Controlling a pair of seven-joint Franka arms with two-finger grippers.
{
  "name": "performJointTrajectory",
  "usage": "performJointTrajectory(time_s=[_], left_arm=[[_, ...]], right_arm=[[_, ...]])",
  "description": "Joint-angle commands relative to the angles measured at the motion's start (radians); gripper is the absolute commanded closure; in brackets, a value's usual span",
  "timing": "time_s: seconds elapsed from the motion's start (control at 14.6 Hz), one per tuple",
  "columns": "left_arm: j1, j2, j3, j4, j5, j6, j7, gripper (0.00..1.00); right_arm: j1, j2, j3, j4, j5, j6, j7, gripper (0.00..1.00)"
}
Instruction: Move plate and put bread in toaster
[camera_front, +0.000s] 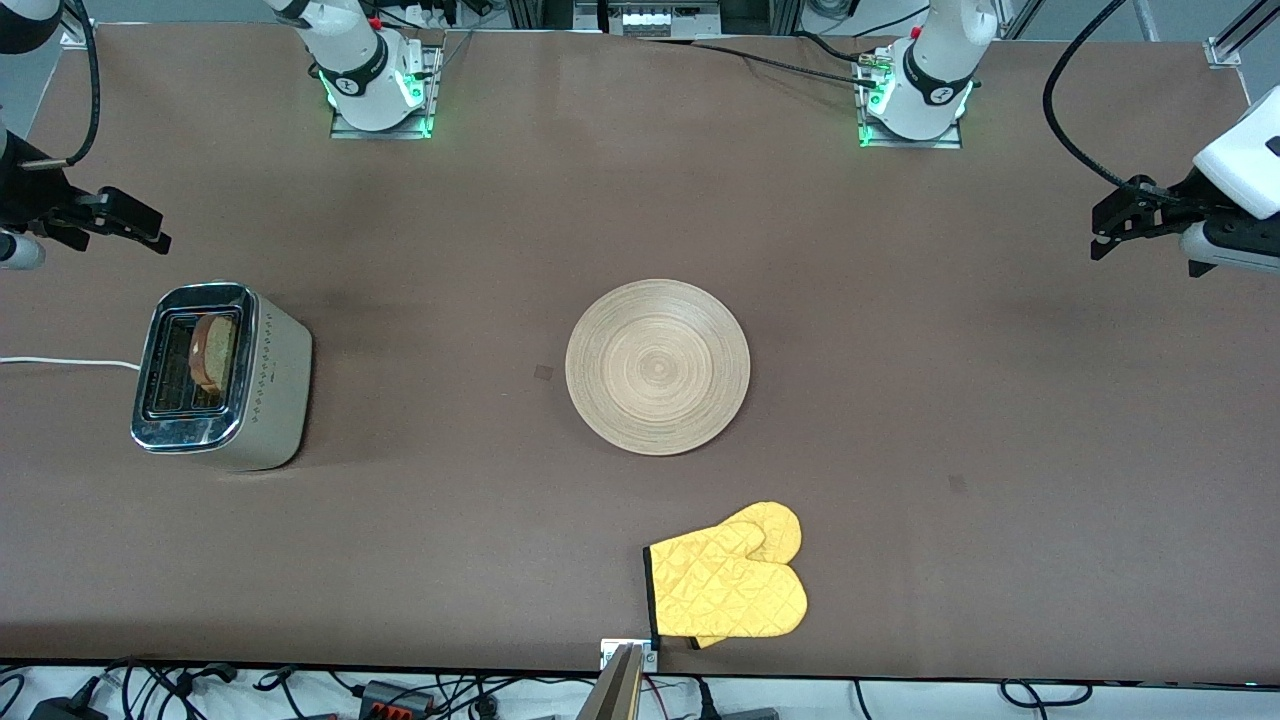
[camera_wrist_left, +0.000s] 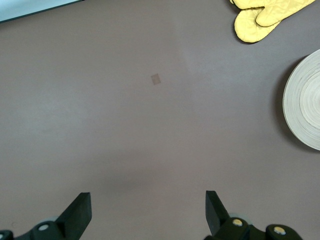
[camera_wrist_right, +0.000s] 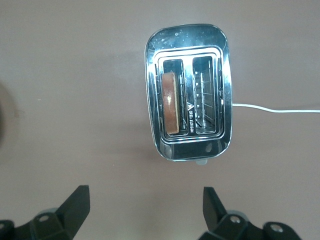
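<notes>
Brown tabletop (camera_front: 900, 400). Bread (camera_front: 213, 350) stands on edge in the toaster (camera_front: 220, 376) slot, under my empty, open right tool (camera_wrist_right: 145, 210). Plate (camera_front: 657, 367) mid-table, bare. My left tool (camera_wrist_left: 147, 212) open, empty, waiting.

A brown matte table (camera_front: 900, 400) fills the view, evenly lit; a yellow quilted oven mitt (camera_front: 730, 585) lies near its front edge; black cables (camera_front: 300, 690) tangle on the pale floor below that edge.
</notes>
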Motion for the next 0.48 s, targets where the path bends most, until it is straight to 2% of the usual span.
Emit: performJointTrajectory(time_s=[0.0,0.41], left_arm=[[0.005,0.007,0.002,0.023,-0.018,-0.013,0.023,0.0],[0.01,0.007,0.002,0.023,-0.02,-0.013,0.025,0.0]], right_arm=[[0.004,-0.019,-0.006,-0.003,-0.009,-0.013,-0.013,0.0],[0.007,-0.019,-0.003,-0.001,-0.009,-0.033,-0.011,0.0]])
